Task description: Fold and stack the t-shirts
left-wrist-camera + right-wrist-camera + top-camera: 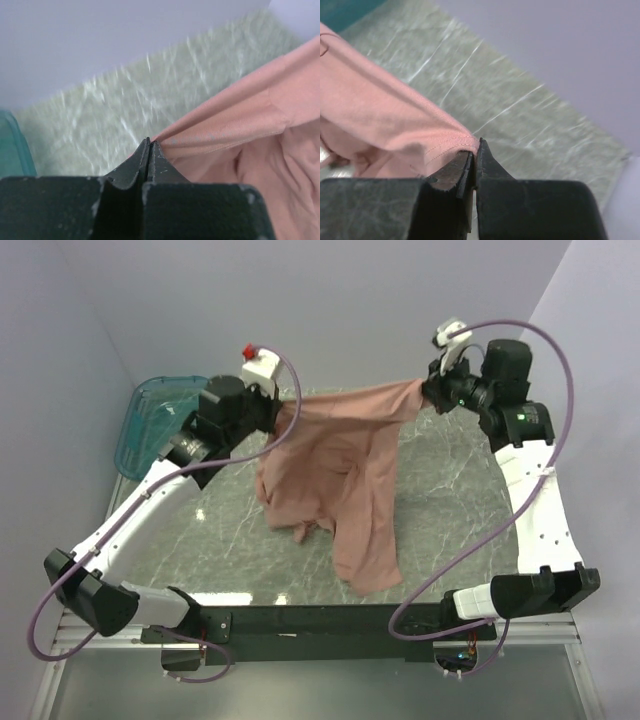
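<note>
A: Where is the t-shirt (340, 470) now?
B: We hold it up over the desk (455, 505); left gripper (149, 146) & right gripper (475, 146) each pinch one edge. No fold yet, stacking neither.

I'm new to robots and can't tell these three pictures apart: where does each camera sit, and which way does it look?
Top view: above and behind the arms, looking down at the table; both arms show, holding the pink t-shirt between them.
Left wrist: on the left arm, looking past its left gripper, shut on the shirt's edge; teal bin at frame edge.
Right wrist: likewise past the right gripper, shut on another edge.
Shared: all show the t-shirt.
</note>
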You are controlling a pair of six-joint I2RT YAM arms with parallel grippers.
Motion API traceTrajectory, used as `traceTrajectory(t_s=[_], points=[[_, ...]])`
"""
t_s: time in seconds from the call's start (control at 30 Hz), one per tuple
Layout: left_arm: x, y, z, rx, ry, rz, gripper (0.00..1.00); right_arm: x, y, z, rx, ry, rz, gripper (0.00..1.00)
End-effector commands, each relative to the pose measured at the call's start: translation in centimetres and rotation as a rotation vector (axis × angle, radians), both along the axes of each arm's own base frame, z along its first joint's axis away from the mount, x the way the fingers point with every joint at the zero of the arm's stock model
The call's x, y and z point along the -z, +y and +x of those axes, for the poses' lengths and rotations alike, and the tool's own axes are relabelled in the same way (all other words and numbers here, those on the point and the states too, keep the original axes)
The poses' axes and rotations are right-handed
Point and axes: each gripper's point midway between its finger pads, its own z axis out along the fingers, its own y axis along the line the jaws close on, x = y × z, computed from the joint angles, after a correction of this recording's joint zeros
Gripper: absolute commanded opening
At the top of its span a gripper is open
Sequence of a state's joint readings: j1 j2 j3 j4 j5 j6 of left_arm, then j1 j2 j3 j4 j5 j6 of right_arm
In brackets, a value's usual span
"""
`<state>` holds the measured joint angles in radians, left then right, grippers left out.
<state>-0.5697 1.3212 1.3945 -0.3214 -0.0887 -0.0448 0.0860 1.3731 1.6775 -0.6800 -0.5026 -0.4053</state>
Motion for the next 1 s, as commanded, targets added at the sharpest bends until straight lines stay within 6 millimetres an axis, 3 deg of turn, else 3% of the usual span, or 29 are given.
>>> traceTrajectory(t_s=[0.0,0.03,0.07,0.1,0.17,0.2,0.33,0.4,0.43,0.47,0.5,0.53,0.57,0.6,0.63,0.67,0.7,0.73,0.77,0.8,0.83,0.87,0.9,0.97], points=[[-7.9,-0.1,1.8,0.015,-0.191,-0.046,0.00,-9.8,-2.7,0.7,0.162,-0.249,0.018,0.00],[-11.2,0.0,1.8,0.012,-0.249,-0.069,0.00,-10.4,-3.6,1.9,0.221,-0.257,0.008,0.00],[-11.7,-0.3,2.7,0.008,-0.252,-0.070,0.00,-14.3,-4.2,1.4,0.250,-0.341,0.023,0.00],[-15.2,-0.2,2.5,0.008,-0.314,-0.114,0.00,-15.7,-4.7,1.6,0.279,-0.372,0.032,0.00],[-17.3,-0.7,3.3,0.014,-0.350,-0.151,0.00,-18.1,-6.0,2.6,0.352,-0.421,0.054,0.00],[-20.5,-0.5,2.6,0.024,-0.411,-0.191,0.00,-21.3,-6.9,1.5,0.384,-0.504,0.074,0.00],[-24.5,-1.6,1.5,0.099,-0.471,-0.297,0.00,-26.2,-8.7,-1.5,0.448,-0.654,0.112,0.00],[-24.6,-1.6,1.1,0.110,-0.476,-0.301,0.00,-26.1,-8.2,-2.8,0.409,-0.645,0.112,0.00],[-24.2,-1.6,1.0,0.113,-0.470,-0.296,0.00,-26.6,-8.8,-4.5,0.413,-0.664,0.099,0.00],[-24.5,-1.1,0.1,0.111,-0.482,-0.299,0.00,-24.9,-8.4,-4.2,0.388,-0.621,0.087,0.00],[-22.4,-1.2,0.7,0.108,-0.457,-0.273,0.00,-24.3,-8.1,-4.8,0.362,-0.610,0.077,0.00],[-21.6,-1.0,0.6,0.101,-0.450,-0.265,0.00,-24.3,-7.6,-6.9,0.331,-0.630,0.054,0.00],[-21.8,-0.1,-0.6,0.094,-0.462,-0.267,0.00,-21.1,-7.0,-6.5,0.290,-0.542,0.026,0.00],[-18.1,-0.4,-0.2,0.095,-0.396,-0.224,0.00,-19.3,-4.7,-7.6,0.148,-0.501,0.014,0.00],[-17.5,0.4,-1.5,0.098,-0.392,-0.220,0.00,-14.4,-3.8,-9.0,0.049,-0.379,-0.064,0.00],[-15.6,0.6,-1.8,0.097,-0.361,-0.204,0.00,-13.5,-2.3,-11.2,-0.069,-0.369,-0.098,0.00],[-9.8,0.3,-1.7,0.110,-0.254,-0.152,0.00,-8.9,-0.2,-12.5,-0.234,-0.262,-0.090,0.00],[-7.2,0.4,-2.4,0.119,-0.204,-0.135,0.00,-5.9,0.7,-15.6,-0.352,-0.233,-0.158,0.00],[-5.7,1.1,-3.7,0.124,-0.179,-0.134,0.00,-3.4,1.8,-17.1,-0.439,-0.196,-0.174,0.00],[0.4,0.9,-4.5,0.141,-0.048,-0.108,0.00,1.7,2.6,-18.1,-0.514,-0.076,-0.174,0.00],[2.7,1.0,-5.5,0.154,0.009,-0.111,0.00,3.5,2.7,-19.7,-0.558,-0.074,-0.224,0.00],[4.7,1.2,-6.8,0.167,0.064,-0.113,0.00,7.5,3.9,-21.4,-0.643,0.029,-0.221,0.00],[8.6,1.1,-8.0,0.178,0.174,-0.119,0.00,9.1,4.1,-22.2,-0.667,0.068,-0.221,0.00],[11.3,0.5,-10.4,0.241,0.293,-0.138,0.00,11.7,4.5,-23.7,-0.721,0.130,-0.235,0.00]])
